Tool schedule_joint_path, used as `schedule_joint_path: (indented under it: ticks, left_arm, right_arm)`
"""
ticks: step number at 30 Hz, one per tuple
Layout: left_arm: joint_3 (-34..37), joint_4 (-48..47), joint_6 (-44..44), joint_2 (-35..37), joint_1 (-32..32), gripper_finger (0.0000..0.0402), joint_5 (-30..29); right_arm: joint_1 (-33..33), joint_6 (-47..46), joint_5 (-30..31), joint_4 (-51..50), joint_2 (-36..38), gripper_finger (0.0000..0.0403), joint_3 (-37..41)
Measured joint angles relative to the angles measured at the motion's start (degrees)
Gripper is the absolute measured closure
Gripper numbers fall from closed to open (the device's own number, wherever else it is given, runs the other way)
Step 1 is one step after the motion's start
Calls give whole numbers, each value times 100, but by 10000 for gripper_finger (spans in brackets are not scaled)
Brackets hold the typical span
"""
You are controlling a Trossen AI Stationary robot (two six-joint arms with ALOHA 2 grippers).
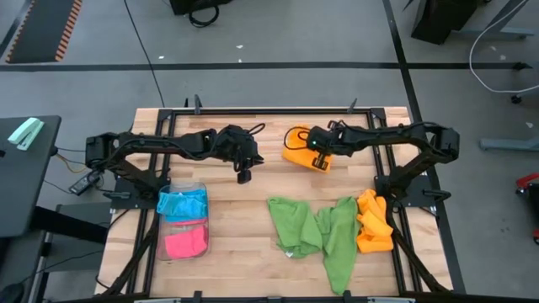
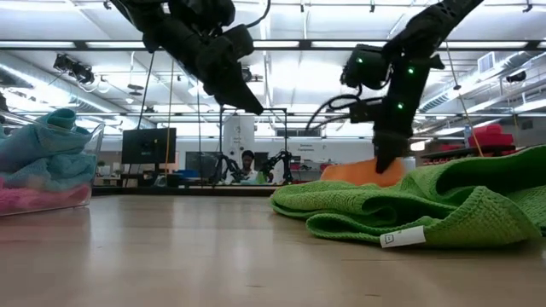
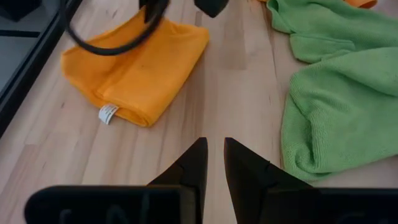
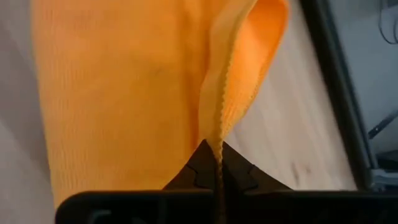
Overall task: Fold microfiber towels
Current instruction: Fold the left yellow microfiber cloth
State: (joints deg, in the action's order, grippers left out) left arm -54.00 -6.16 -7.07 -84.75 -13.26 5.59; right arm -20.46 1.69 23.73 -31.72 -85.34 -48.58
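We see bright, even light from ceiling strip lamps [image 2: 281, 44] in the low view, casting soft shadows on the table [image 1: 253, 210]. Up close, the orange towel [image 4: 124, 93] looks blurred, and the green towel [image 2: 426, 209] softens nearby.

A clear plastic tray [image 1: 200, 187] sits on the wooden table [image 1: 253, 244] near its left edge.

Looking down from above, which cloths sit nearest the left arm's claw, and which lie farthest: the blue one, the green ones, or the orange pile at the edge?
From the left claw:
1. Green towels, mid-table, toward the front.
2. Blue towel, in the clear tray on the left; too close to the green ones to rank surely.
3. Orange pile, right edge, clearly farthest.
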Motion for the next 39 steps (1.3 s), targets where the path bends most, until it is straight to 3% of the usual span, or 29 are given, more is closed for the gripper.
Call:
schedule_joint_path:
  ticks: [7,23,28,39]
  left_arm:
    - [2,-102,-4,0,-1,340,-1]
    - [4,-49,190,-67,0,340,2]
    - [9,287,402,-570,0,340,1]
    - [2,2151,685,-2101,4,326,-50]
  right_arm:
    - [459,46,-3,37,0,398,415]
    - [1542,-171,-88,260,-9,391,433]
    - [1732,-407,-294,451,-95,389,433]
    - [2197,-757,-350,837,-201,389,433]
